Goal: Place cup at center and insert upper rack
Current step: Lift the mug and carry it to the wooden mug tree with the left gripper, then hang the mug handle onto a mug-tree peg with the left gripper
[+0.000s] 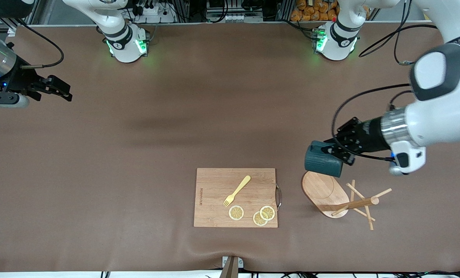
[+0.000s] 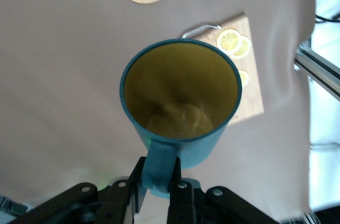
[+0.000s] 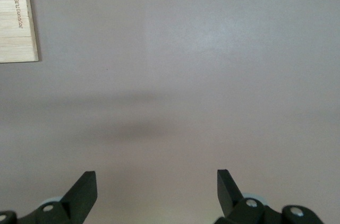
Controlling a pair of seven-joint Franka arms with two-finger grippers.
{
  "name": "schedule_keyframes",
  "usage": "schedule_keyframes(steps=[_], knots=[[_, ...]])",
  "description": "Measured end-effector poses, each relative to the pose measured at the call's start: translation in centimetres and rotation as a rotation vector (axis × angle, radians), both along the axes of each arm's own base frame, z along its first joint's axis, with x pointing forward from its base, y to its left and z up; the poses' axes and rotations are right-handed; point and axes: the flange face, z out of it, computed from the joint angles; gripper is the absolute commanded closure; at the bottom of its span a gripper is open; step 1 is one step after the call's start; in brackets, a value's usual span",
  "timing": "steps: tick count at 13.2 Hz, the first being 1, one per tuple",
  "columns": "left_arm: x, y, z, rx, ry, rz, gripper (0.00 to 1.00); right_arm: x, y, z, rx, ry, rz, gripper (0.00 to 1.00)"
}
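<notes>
Two grippers show: the left gripper (image 1: 340,152) has its jaws clamped on the cup (image 1: 322,161) by the handle, held over the table (image 1: 137,154) above the rack (image 1: 343,199). The right gripper (image 1: 61,90) waits with jaws apart near the right arm's end.

Front camera high, facing robots; 2 wrist cameras look down; all share cutting board (image 1: 235,197).
</notes>
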Motion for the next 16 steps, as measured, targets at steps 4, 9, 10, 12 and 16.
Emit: schedule_keyframes(steps=[4,9,10,12,16], knots=[[1.5,3.9,-1.8,-0.146,0.009,0.028,1.00,0.0,-0.1,0.0,0.000,-0.002,-0.003,0.00],[3.6,7.6,-5.7,-0.315,0.024,0.074,1.00,0.0,-0.3,0.0,0.001,-0.002,-0.006,0.00],[4.0,8.3,-6.7,-0.342,0.027,0.081,1.00,0.0,-0.4,0.0,0.001,-0.001,-0.007,0.00],[4.7,9.6,-9.0,-0.384,0.040,0.101,1.00,0.0,-0.5,0.0,0.001,-0.001,-0.010,0.00],[5.5,12.0,-11.6,-0.443,0.055,0.146,1.00,0.1,-1.1,0.0,0.001,-0.003,-0.020,0.00]])
